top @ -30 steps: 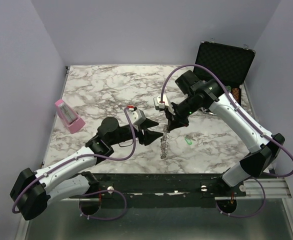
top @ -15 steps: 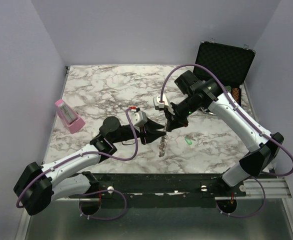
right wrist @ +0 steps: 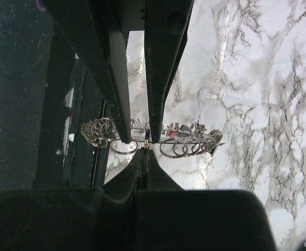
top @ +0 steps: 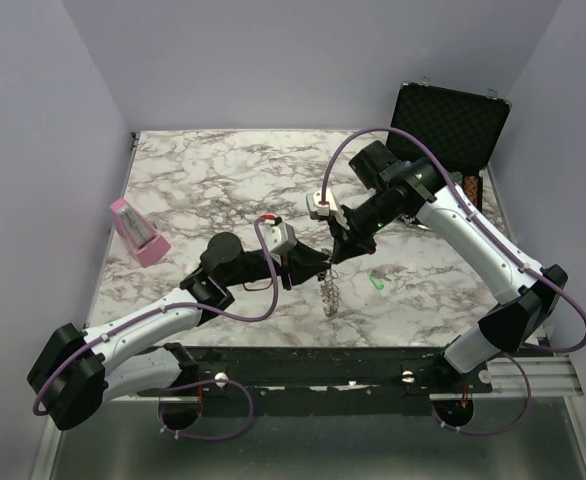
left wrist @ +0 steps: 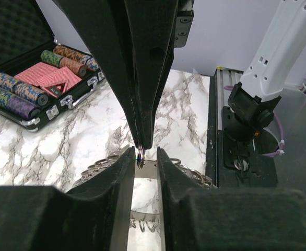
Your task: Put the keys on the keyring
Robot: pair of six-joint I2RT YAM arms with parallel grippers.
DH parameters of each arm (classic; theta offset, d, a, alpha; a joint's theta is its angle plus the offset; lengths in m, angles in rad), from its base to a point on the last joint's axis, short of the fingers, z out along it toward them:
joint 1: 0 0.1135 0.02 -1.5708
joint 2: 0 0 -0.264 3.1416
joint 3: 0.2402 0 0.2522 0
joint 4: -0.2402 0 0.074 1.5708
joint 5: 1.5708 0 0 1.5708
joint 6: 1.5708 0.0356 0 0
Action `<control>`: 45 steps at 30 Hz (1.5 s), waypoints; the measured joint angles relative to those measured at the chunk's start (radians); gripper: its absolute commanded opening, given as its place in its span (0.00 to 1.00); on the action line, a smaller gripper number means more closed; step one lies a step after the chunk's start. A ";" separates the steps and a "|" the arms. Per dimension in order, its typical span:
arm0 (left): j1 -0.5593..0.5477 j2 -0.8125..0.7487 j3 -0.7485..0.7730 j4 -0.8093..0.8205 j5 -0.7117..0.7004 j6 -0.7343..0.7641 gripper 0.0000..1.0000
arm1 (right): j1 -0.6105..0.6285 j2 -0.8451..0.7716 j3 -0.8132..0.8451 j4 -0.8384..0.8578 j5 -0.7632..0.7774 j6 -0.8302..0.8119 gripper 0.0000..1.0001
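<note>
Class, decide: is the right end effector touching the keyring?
Touching. The right wrist view shows it: the shut right end effector pinches the keyring at its fingertips, with no gap between them.

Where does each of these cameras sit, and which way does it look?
Top external: high behind the left arm and right arm, looking down on the table; both show.
Left wrist: on the left arm, looking along its own fingers toward the chip case.
Right wrist: on the right arm, looking past its own fingers toward the table's near edge.
Shared: both wrist views show the keyring up close.
</note>
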 measured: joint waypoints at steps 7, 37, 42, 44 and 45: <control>0.000 0.007 0.000 -0.023 0.002 0.006 0.00 | 0.000 0.000 0.000 -0.002 -0.005 0.000 0.00; -0.002 -0.072 -0.259 0.552 -0.139 -0.268 0.00 | -0.116 -0.129 -0.186 0.100 -0.367 0.039 0.48; -0.009 -0.050 -0.256 0.574 -0.139 -0.279 0.00 | -0.115 -0.132 -0.189 0.171 -0.411 0.062 0.45; -0.013 -0.044 -0.254 0.577 -0.139 -0.281 0.00 | -0.115 -0.131 -0.189 0.190 -0.428 0.069 0.43; -0.014 -0.042 -0.254 0.578 -0.139 -0.282 0.00 | -0.115 -0.131 -0.190 0.197 -0.438 0.073 0.42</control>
